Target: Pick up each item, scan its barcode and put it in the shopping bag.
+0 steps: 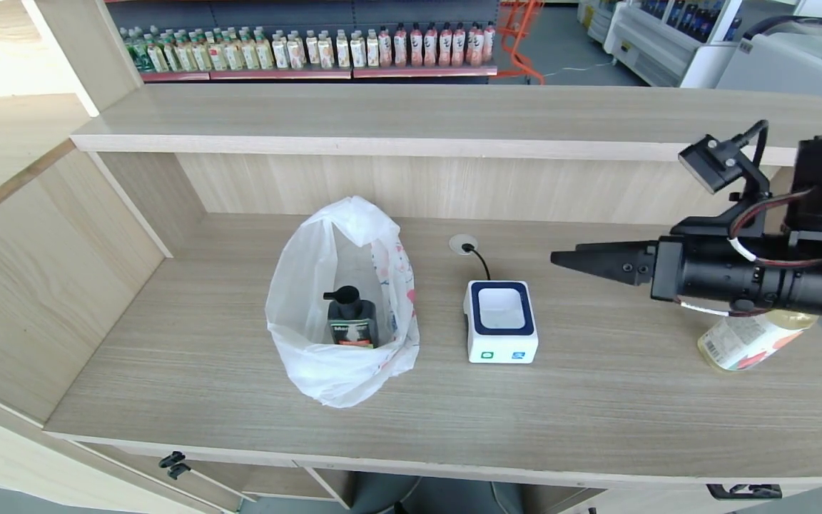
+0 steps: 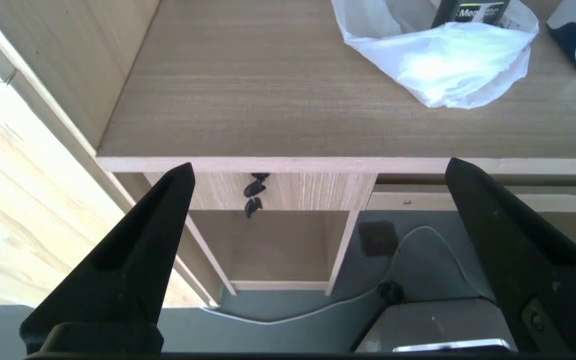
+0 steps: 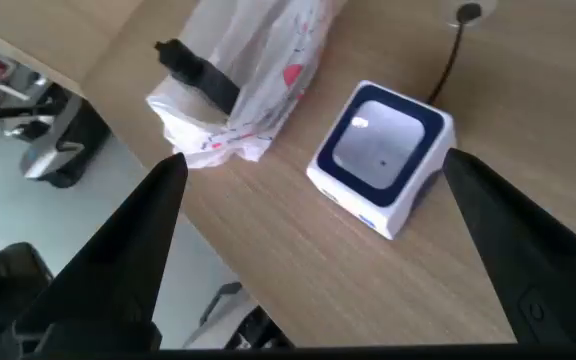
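Note:
A white plastic shopping bag (image 1: 343, 300) stands open on the wooden counter (image 1: 596, 407), with a black pump bottle (image 1: 350, 318) upright inside it. To its right sits a white barcode scanner (image 1: 500, 321) with a dark-framed window. A clear bottle of yellowish liquid (image 1: 746, 344) stands upright at the counter's right end, partly under my right arm. My right gripper (image 1: 557, 258) hangs above the counter to the right of the scanner, pointing left; its fingers are open and hold nothing (image 3: 315, 160). My left gripper (image 2: 320, 170) is open and sits below the counter's front edge.
A raised ledge and back wall (image 1: 418, 178) close the counter's far side, and a side panel (image 1: 40, 271) closes the left. The scanner's cable runs into a grommet (image 1: 462, 245). Drawer latches (image 1: 174, 464) hang under the front edge.

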You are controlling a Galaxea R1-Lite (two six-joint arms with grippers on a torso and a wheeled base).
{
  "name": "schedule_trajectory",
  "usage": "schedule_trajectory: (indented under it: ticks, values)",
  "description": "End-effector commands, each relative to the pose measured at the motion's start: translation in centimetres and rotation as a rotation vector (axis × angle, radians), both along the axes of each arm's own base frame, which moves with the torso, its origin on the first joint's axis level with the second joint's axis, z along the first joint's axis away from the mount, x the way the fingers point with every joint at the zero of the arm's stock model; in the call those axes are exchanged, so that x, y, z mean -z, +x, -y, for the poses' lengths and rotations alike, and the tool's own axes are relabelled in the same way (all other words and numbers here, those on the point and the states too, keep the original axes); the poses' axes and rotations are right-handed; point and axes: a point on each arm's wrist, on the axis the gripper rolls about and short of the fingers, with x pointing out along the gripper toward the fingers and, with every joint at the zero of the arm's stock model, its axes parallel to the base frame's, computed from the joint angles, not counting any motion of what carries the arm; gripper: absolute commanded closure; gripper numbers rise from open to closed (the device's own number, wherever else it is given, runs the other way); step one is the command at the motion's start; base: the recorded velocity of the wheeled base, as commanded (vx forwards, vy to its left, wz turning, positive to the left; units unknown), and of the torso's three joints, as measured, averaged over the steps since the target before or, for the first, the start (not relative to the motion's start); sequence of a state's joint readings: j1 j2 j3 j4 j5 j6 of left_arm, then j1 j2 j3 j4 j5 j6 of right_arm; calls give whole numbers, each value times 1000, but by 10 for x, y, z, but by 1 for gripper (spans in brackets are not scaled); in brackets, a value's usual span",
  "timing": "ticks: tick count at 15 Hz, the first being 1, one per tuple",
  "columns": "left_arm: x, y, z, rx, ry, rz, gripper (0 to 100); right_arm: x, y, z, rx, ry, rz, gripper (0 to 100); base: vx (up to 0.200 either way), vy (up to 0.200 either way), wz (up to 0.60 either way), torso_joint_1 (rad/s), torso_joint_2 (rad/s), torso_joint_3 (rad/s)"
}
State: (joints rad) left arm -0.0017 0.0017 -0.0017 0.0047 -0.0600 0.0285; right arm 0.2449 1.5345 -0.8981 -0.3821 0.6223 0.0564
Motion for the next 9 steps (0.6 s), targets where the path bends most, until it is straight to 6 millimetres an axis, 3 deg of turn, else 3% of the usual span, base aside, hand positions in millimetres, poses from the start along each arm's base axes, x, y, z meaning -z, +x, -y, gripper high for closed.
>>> schedule_trajectory:
  ticks: [1,2,4,9]
  values:
    - [0,0,0,0,1,0,0,-1,-68,59,561,-349,-5,0,0,0,0,0,0,0]
    - [0,0,0,0,1,-1,0,3,-82,62,710,-332,-49,0,0,0,0,0,0,0]
    - [0,0,0,0,-1,0,0,-2,-104,65,777,-296,-12,0,0,0,0,0,0,0]
    - [0,0,0,0,-1,0,0,-4,-133,70,826,-267,40,0,0,0,0,0,0,0]
